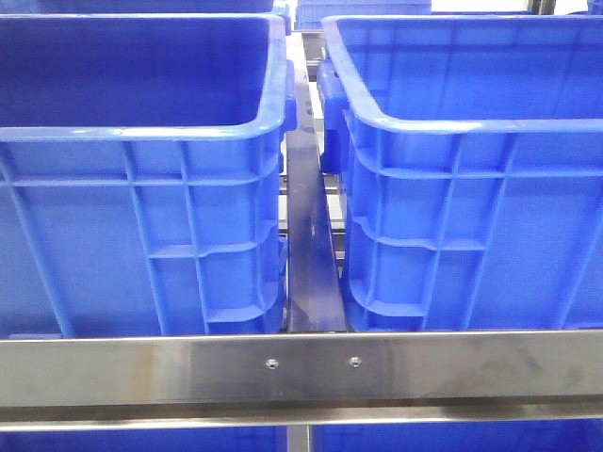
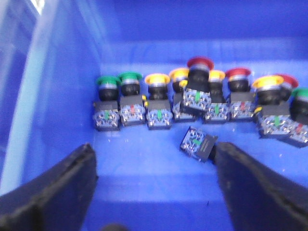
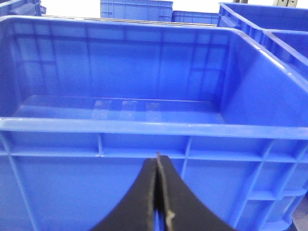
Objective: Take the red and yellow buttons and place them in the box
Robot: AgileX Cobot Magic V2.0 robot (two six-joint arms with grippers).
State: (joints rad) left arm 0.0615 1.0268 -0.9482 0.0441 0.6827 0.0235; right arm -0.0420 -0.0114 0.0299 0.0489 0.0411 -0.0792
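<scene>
**Ann:** Picking comes first, and none has begun. The left gripper (image 2: 154, 192) hangs inside a blue crate (image 2: 57, 96) with its fingers (image 2: 53, 192) spread wide and nothing between them. Ahead of it stands a row of push buttons: red buttons (image 2: 200, 63), yellow buttons (image 2: 156, 79), and green ones (image 2: 108, 82) that are not wanted.

**Ben:** And the right gripper (image 3: 157, 192)?

**Ann:** Pressed closed on nothing, hovering outside the box (image 3: 144, 127), whose visible floor looks bare.

**Ben:** So what does the next move call for?

**Ann:** Probably lowering the left fingers around one red or yellow cap. The buttons crowd together, touching, so a clean approach matters. One unit (image 2: 198, 143) lies tipped over nearer the fingers; its cap colour cannot be told.
</scene>
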